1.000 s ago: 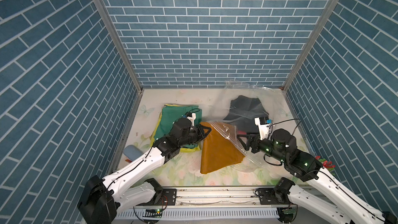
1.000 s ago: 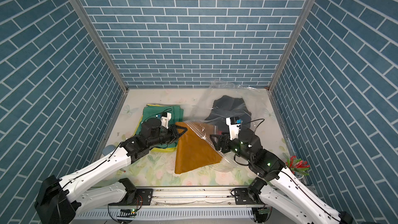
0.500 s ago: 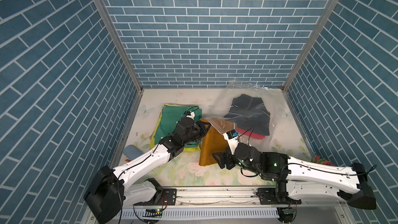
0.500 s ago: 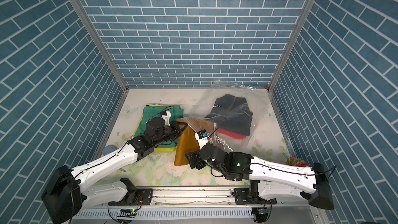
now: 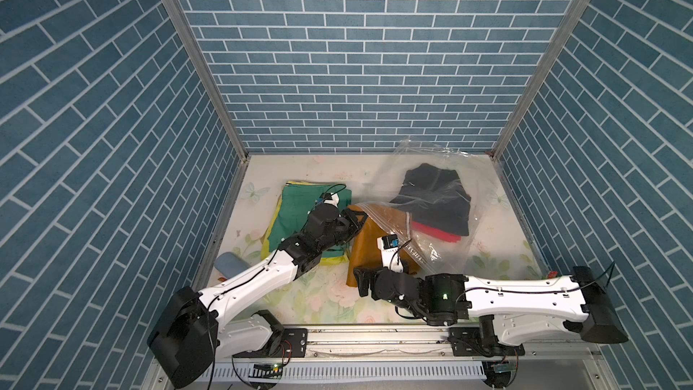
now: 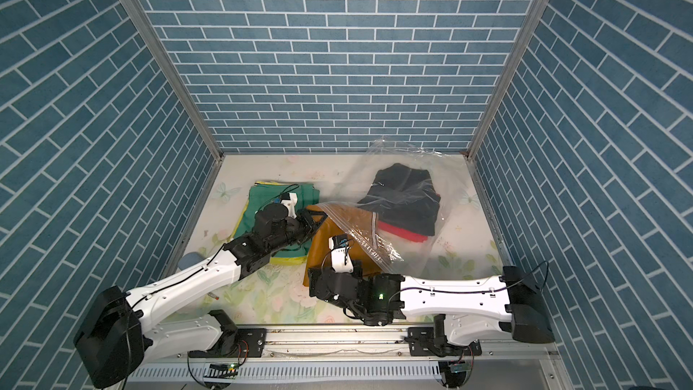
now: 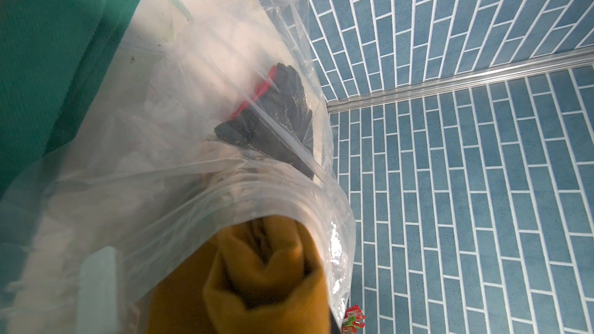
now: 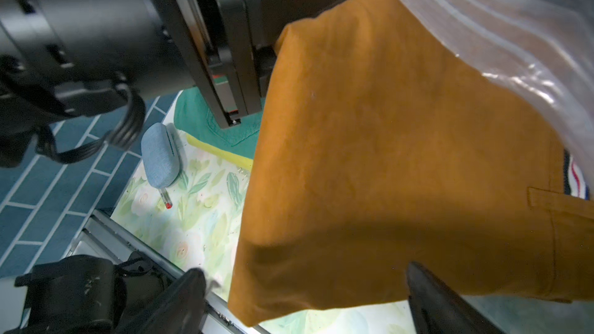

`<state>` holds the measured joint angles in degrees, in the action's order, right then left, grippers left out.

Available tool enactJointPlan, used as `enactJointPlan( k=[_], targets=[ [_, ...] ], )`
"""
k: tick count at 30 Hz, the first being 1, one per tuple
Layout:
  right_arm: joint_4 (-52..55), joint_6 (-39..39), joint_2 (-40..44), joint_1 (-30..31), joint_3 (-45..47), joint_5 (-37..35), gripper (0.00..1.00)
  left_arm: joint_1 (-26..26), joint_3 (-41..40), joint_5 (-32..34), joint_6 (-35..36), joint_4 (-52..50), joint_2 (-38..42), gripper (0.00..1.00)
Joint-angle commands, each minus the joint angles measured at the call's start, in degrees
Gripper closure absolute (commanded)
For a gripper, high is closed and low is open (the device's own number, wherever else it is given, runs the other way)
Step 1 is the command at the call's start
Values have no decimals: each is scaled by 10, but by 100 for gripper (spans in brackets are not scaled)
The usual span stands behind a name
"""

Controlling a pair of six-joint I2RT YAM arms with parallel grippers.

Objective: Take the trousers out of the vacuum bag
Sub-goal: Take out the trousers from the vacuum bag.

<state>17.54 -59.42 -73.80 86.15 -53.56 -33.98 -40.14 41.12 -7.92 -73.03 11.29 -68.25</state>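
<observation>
Top views: found mustard-brown cloth trousers [image 5: 365, 247] [image 6: 321, 247] mid-table, far end under the mouth of the large clear crinkly plastic vacuum bag [image 5: 431, 153], near end hanging free. Found black folded trousers [image 5: 431, 196] over red trousers [image 5: 437, 233] inside the bag, far right. Noted left gripper [image 5: 356, 217] pinched on the raised far-left corner of the mustard pair, and right gripper [image 5: 362, 280] low by the near hem.

Left wrist view: seen mustard cloth bunched in soft folds [image 7: 257, 284], film draped round it. Fingers not discernible.

Right wrist view: confirmed left gripper [image 8: 266, 56] clamped on the cloth corner. Recorded right fingers [image 8: 430, 293] wide apart astride the near hem, nothing gripped. Noted striped waistband [image 8: 575, 175] beside the film.

Judged light, limp and not fragile, though apt to drape and drag. Judged the film slippery and likely to follow. Advised taking the near hem through its full thickness, clear of plastic.
</observation>
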Motion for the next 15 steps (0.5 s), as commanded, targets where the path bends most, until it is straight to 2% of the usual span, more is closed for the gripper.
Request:
enactJointPlan(
  k=[1,15],
  targets=[
    [-4,-22,-30,2,-37,-28,1,5,12,34,-1,82,6,100],
    [36,-58,-136,2,-74,-47,2,5,0,28,-8,101,13,100]
  ],
)
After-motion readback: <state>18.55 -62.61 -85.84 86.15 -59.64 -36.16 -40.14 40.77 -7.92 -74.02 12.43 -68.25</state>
